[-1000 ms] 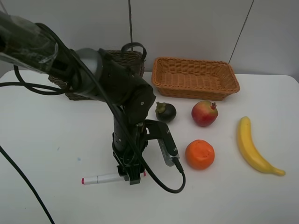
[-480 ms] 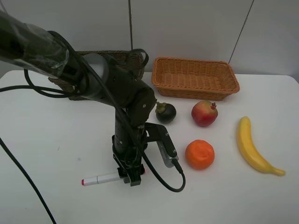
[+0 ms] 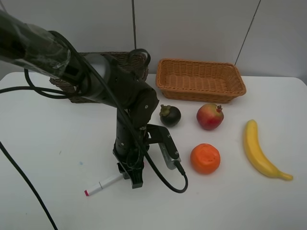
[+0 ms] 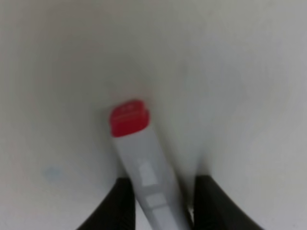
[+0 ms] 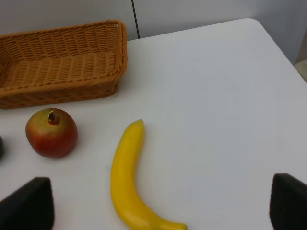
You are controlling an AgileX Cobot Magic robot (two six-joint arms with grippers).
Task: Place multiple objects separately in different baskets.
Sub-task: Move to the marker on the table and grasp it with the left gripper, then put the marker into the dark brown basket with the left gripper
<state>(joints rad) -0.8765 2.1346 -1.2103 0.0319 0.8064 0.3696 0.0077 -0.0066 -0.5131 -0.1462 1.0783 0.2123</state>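
Slanting marker [image 3: 104,185], red end toward front-left

White surface [image 3: 48,139] carries a marker [image 3: 103,185], mangosteen [image 3: 170,115], red fruit [image 3: 210,116], orange [image 3: 205,158], banana [image 3: 259,151]; tan basket [image 3: 201,94] and dark basket [image 3: 135,61] at back.

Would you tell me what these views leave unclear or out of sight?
- Dark basket: exterior view, the left arm covers most of it; contents unseen.
- Marker: exterior view, one end hidden under the left gripper; left wrist view blurred, edge cuts it off.
- Right gripper: right wrist view, only fingertips show at the edges; absent from the exterior view.
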